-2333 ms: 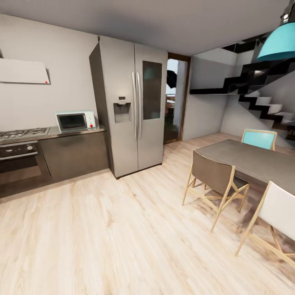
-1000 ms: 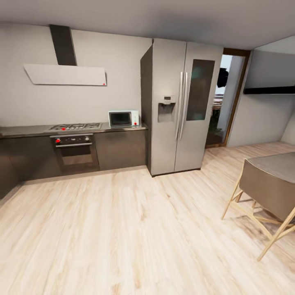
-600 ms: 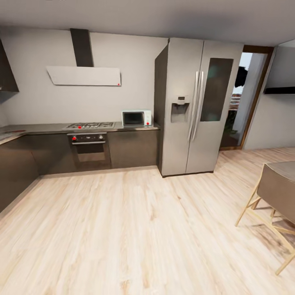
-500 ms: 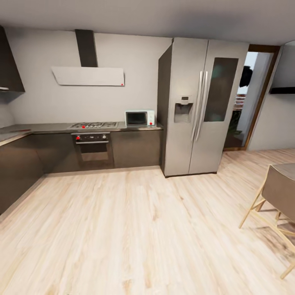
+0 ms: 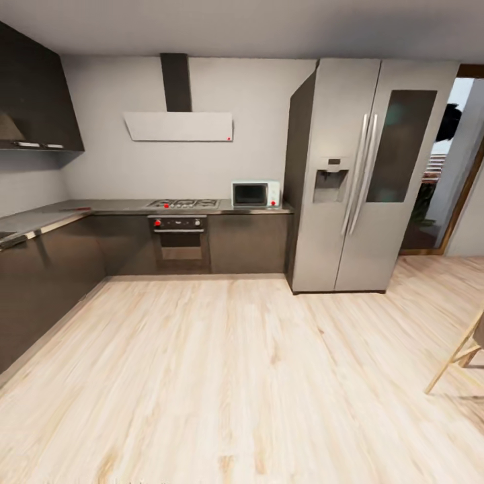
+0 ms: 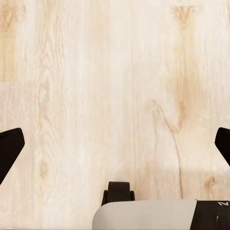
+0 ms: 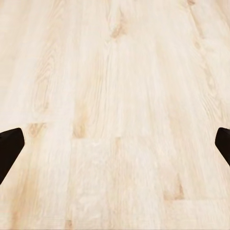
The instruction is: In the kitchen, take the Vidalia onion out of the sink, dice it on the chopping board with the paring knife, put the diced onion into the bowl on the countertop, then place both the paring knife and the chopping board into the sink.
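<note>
While my robot stands on a pale wood plank floor, its head camera looks across a kitchen. A dark grey countertop runs along the back wall at mid-height and turns a corner down the left edge of the frame, above dark drawer fronts. On the back stretch sits a gas hob with an oven under it, red knobs on its panel. Just right of the hob stands a small white microwave. Above the hob, a pale slanted extractor hood hangs from a dark chimney. A dark wall cabinet fills the upper left. A tall silver two-door fridge stands right of centre, touching the counter's end. A doorway opens at the far right, and a wooden chair leg juts in at the lower right edge.

I cannot make out the onion, sink, board, knife or bowl anywhere on the visible counter.

In the left wrist camera, the left gripper hangs over bare floor with its dark fingertips spread to opposite edges, holding nothing. The right gripper is likewise spread wide and empty above the planks.
</note>
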Available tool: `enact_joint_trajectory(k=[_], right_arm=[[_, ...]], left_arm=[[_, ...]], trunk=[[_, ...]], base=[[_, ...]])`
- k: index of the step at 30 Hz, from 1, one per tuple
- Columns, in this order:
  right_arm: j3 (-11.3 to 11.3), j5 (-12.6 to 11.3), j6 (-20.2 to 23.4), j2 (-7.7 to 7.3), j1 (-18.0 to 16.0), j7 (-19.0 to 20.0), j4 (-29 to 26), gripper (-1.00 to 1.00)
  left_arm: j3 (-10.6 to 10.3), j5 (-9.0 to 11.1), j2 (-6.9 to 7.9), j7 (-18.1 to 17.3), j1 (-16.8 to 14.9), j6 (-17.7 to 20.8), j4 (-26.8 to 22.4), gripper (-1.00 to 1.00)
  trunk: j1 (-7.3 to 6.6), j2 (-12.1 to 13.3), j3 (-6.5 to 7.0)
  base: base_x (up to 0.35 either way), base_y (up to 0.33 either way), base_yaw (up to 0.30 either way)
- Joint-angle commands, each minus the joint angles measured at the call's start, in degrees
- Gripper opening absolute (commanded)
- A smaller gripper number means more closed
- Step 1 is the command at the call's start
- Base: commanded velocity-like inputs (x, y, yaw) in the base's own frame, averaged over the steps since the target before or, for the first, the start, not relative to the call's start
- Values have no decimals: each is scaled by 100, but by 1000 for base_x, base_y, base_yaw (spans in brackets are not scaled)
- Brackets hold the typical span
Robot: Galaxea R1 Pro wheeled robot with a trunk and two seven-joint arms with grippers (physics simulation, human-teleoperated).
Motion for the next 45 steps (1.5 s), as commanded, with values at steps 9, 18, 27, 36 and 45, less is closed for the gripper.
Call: enact_joint_trajectory(k=[9, 18, 27, 36, 45], right_arm=[[-21, 0, -17, -8, -3, -2, 4, 100], [-16, 6, -32, -2, -3, -2, 2, 100], [-16, 9, -43, -5, -3, -2, 3, 100], [-16, 9, -43, -3, -3, -2, 4, 100], [-16, 9, -43, 0, -3, -2, 4, 100]], left_arm=[[6, 6, -6, 1, 3, -1, -11, 100], [6, 4, -6, 1, 3, -4, 2, 100], [6, 3, -6, 1, 3, -8, 4, 100], [6, 3, -7, 0, 3, -8, 10, 100], [6, 3, -12, 1, 3, -9, 6, 100]], trunk=[[0, -3, -5], [0, -3, -5], [0, -3, -5], [0, -3, -5], [0, -3, -5]], base=[[0, 0, 251], [0, 0, 251], [0, 0, 251], [0, 0, 251], [0, 0, 251]])
